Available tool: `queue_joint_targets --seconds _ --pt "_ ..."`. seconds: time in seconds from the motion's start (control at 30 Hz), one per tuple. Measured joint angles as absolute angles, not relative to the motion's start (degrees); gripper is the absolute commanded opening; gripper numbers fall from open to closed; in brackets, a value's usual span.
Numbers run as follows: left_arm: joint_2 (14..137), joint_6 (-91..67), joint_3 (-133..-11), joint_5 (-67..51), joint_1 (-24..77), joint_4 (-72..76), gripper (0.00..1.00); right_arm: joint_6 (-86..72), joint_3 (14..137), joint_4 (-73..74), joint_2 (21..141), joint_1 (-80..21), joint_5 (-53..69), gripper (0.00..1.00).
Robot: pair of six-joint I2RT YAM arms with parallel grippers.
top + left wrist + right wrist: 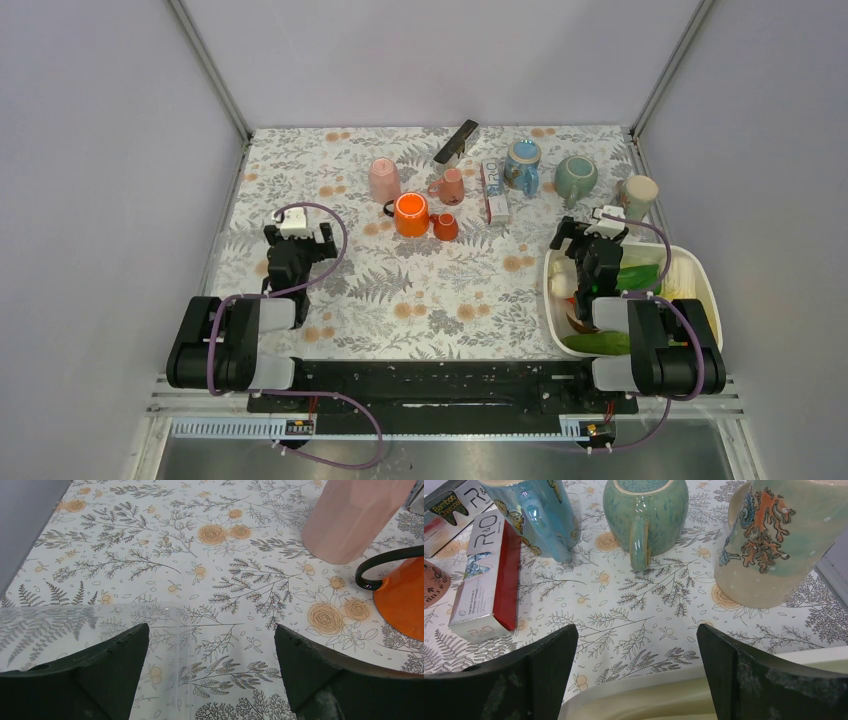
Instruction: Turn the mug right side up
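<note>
The orange mug (pixel 411 214) stands upper centre on the worktop (pixel 450 290), and it seems to be upside down. It looks glazed, stiff, slippery and fragile, so I would grip its black handle (pixel 372 572). The left end effector (pixel 210 680) and the right end effector (pixel 636 680) are both wide apart and empty.

Your mug (pixel 411 214) is orange with a black handle on its left. It stands upside down, mid-table towards the far side.

I see my left gripper (pixel 210 642) with dark fingers (pixel 95 675) spread wide, bare floral tablecloth (pixel 200 570) between them, orange mug (pixel 402 605) at right edge, thin black handle (pixel 382 562) curling off the mug's left side, pink cup (pixel 350 520) just behind the mug, grey wall (pixel 22 510) far left of it
</note>
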State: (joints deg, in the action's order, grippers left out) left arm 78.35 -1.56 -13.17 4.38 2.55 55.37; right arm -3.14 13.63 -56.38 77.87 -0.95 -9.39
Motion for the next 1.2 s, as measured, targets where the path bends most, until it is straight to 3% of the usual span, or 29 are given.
queue_joint_targets --seconds 0.23,0.37,0.43,0.57,0.67,0.83,0.97,1.2 --pt "78.3 -1.5 -13.2 4.0 2.5 55.4 0.99 -3.4 13.9 -55.9 77.9 -1.0 -9.3 0.99" --pt "74.3 1.6 -15.7 -4.3 2.3 46.2 0.99 -3.4 13.9 -55.8 77.9 -1.0 -9.3 0.99" --pt "71.7 4.6 -20.7 -12.2 2.3 37.2 0.99 -3.4 13.9 -55.8 77.9 -1.0 -9.3 0.99" --pt "72.8 13.4 -38.2 -31.1 2.9 17.2 0.83 -3.4 13.9 -55.8 77.9 -1.0 -9.3 0.99" --pt "78.1 18.8 -50.1 -38.0 4.6 6.3 0.81 -3.2 13.9 -55.8 77.9 -1.0 -7.9 0.99" --pt "89.1 30.0 -63.0 -39.5 9.8 -8.5 0.76 -2.2 13.8 -53.1 74.5 -1.0 -3.4 0.99" --pt "96.9 37.8 -70.2 -39.4 12.4 -18.3 0.67 -1.7 13.8 -51.4 68.5 -1.0 -0.8 0.99" --pt "106.7 48.4 -81.1 -35.6 14.4 -28.5 0.66 -1.2 14.2 -47.7 67.0 -1.0 1.5 0.99"
